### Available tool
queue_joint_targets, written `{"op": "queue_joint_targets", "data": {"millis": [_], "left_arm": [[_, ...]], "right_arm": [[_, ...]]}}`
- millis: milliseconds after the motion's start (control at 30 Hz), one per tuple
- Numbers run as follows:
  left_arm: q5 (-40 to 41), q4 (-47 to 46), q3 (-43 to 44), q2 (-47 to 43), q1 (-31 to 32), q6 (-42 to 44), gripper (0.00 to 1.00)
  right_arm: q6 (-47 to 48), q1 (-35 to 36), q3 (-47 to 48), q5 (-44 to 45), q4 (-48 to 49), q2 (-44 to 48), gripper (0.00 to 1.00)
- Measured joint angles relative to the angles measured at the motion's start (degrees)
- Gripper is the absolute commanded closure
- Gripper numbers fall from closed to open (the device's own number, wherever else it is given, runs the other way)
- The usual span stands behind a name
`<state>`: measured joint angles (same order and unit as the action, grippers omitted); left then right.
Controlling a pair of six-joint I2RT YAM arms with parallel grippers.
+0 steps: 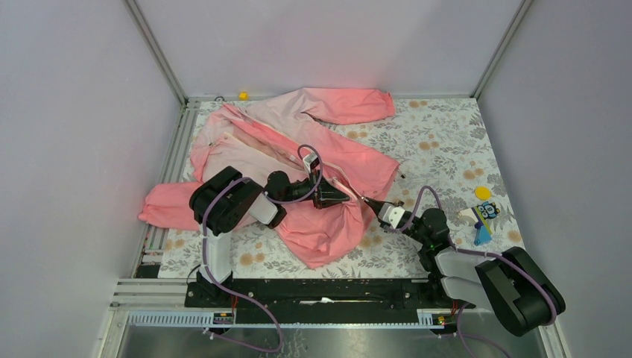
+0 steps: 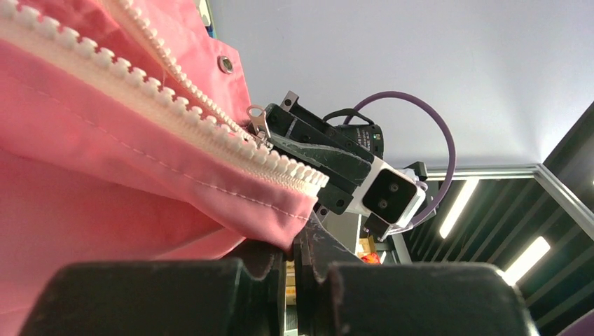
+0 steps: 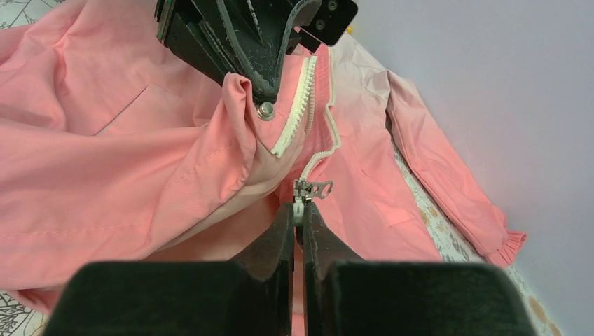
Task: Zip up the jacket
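Pinching shut on cloth, the left tool (image 2: pixel 289 248) has its two black fingers closed on a fold of the thin pink fabric jacket (image 1: pixel 298 149), right at the hem corner beside a small silver snap stud (image 3: pixel 265 110). One row of whitish zipper teeth (image 2: pixel 175 105) runs along that lifted edge and ends just above the grip.

Across from it, the right tool (image 3: pixel 297 218) is closed too. Its fingers press together on what looks like the foot of the other zipper row, directly below the small metal slider (image 3: pixel 308 189), whose pull tab sticks out to the side.

The two tools sit nearly nose to nose over the jacket's lower front, near the middle of the floral-print table (image 1: pixel 447 142). The two zipper halves are apart here, not yet joined at the bottom.

The jacket lies crumpled and open on the table, with its pale collar toward the far left corner. One sleeve stretches along the back wall and the other trails to the left edge.

Over on the right, well apart from the cloth, sit a yellow disc (image 1: pixel 483 192) and a small blue toy block (image 1: pixel 483 231).
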<state>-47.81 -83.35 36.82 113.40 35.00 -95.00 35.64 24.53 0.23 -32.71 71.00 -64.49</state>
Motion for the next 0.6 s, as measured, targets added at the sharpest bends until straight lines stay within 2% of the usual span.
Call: {"op": "queue_joint_targets", "data": {"millis": [133,600], "left_arm": [[0.33,0.07,-1.03,0.00,-0.13,-0.74,1.00],[1.99,0.00,-1.31,0.00,-0.15,-4.74,1.00]], "right_arm": [[-0.15,0.24,0.00,0.00,0.66,-1.09,1.00],[0.31,1.57,0.00,-0.90,0.52,-0.70,1.00]]}}
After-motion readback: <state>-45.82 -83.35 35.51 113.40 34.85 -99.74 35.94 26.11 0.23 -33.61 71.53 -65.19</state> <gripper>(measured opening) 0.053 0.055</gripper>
